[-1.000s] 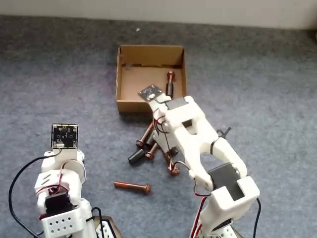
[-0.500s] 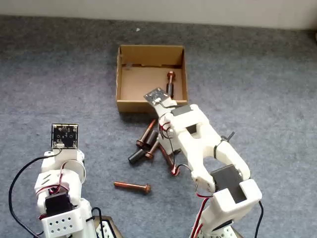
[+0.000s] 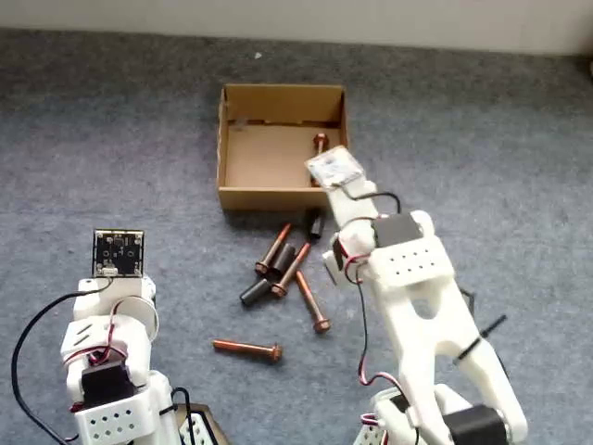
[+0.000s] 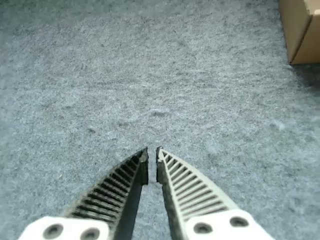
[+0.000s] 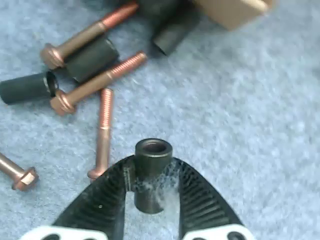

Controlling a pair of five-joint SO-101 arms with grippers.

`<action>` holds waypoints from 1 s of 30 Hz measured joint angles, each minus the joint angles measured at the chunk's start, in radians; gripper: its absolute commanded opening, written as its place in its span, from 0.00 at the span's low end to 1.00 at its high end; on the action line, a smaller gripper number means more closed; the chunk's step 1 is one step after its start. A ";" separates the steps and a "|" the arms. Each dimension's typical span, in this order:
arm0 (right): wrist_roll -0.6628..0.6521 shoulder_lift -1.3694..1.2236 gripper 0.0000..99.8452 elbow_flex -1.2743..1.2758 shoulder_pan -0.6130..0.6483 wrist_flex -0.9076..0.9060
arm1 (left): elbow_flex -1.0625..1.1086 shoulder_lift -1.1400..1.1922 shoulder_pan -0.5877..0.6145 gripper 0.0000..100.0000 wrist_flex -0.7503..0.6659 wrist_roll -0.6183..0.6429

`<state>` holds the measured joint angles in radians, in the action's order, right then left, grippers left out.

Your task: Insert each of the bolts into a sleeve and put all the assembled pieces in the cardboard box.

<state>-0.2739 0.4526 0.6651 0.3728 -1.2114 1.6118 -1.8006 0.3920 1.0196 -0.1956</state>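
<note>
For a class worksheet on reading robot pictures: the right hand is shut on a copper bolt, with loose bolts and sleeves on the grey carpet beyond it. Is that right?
Not quite. The right hand is shut on a black sleeve, not a copper bolt, as the right wrist view shows. Loose bolts and sleeves do lie on the grey carpet beyond it.

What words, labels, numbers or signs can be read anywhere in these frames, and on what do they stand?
None can be read.
The cardboard box shows plain walls with no print.
The bolts and the sleeve in the right gripper show no markings.
The camera boards on the wrists carry small parts; any print there is too small to read.
</note>
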 measured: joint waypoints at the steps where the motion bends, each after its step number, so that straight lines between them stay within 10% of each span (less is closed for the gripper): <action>1: 0.011 0.011 0.01 0.025 -0.017 0.015 | -0.021 0.002 0.000 0.05 0.000 0.000; 12: 0.163 0.023 0.01 0.222 -0.216 0.305 | -0.278 0.034 -0.298 0.05 0.146 -0.189; 30: 0.244 -0.155 0.01 0.212 -0.439 0.411 | -0.371 0.706 -0.888 0.21 0.221 -0.385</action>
<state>-0.0299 0.2977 0.8769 -0.0660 -0.8002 1.2405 -1.0948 -0.4964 1.2405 -0.5808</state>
